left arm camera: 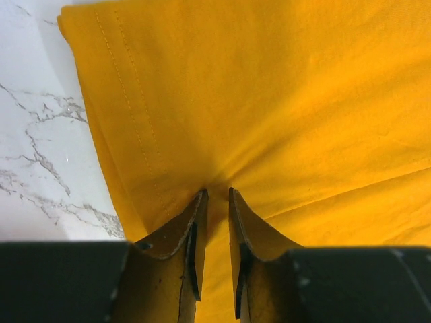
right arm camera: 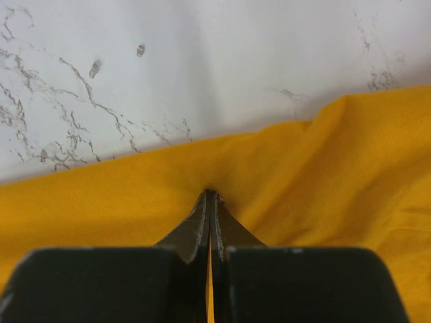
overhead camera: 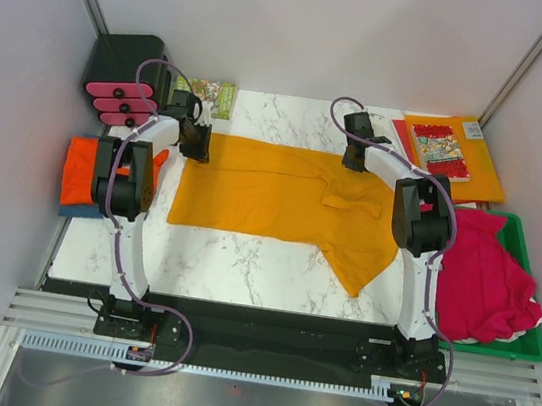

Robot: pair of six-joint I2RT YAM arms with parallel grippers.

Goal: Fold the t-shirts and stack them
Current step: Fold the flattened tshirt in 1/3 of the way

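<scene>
Mustard t-shirt [overhead camera: 272, 198] partly folded on worktop [overhead camera: 232, 263]; left tool [left arm camera: 217, 194] at the folded flap's inner edge and right tool [right arm camera: 211, 194] clenched on its far edge; an even, taut lift should fold it cleanly.

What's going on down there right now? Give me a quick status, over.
Left gripper nearly shut at folded flap's inner edge on soft mustard-yellow cloth t-shirt. Right gripper shut on far edge. Shirt partly folded on white marble table, nothing lying on it.

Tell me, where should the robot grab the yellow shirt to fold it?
Probably along its far edge, coming down from above: the mustard t-shirt lies partly folded on the table, so only a thin edge can be pinched. The left gripper is at the folded flap's inner edge and the right gripper pinches the far edge now, wide apart.
</scene>
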